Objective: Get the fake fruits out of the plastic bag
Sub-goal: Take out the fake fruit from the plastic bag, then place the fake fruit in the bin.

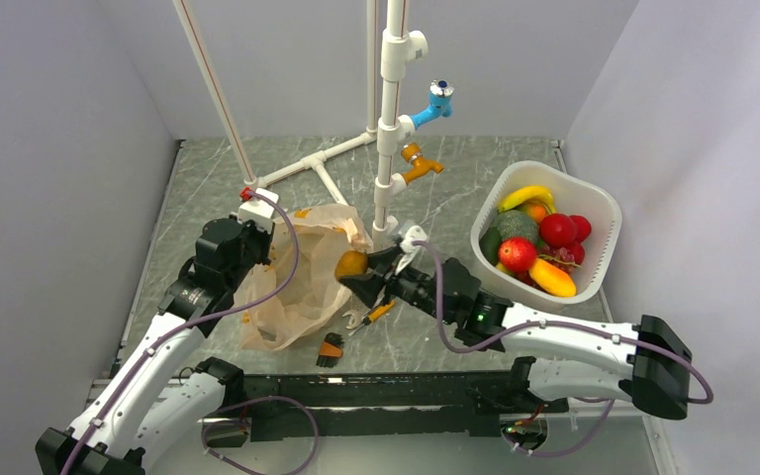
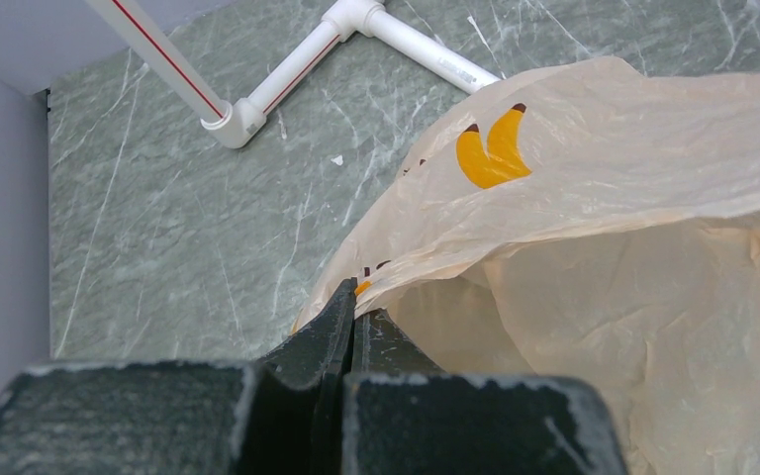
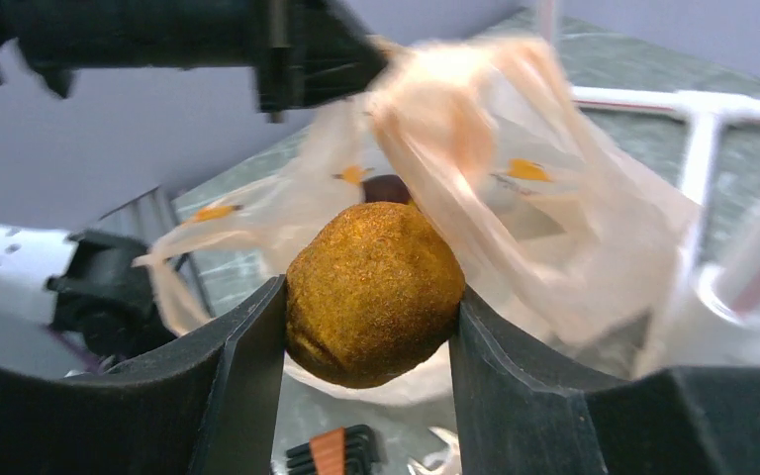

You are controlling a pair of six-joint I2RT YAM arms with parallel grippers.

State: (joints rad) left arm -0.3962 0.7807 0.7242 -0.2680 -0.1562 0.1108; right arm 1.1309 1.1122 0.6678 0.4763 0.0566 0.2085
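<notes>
The peach-orange plastic bag lies crumpled left of centre, its mouth lifted. My left gripper is shut on the bag's rim; in the left wrist view the closed fingertips pinch the thin film. My right gripper is shut on a small yellow-brown round fruit, held in the air just right of the bag's mouth. The right wrist view shows that fruit squeezed between both black fingers of the gripper, with the bag behind it. Anything else in the bag is hidden.
A white slotted basket at the right holds a banana, red fruits and other fruits. A white pipe stand with blue and orange taps rises behind the bag. A black hex-key set and a small orange-handled tool lie on the table below the right gripper.
</notes>
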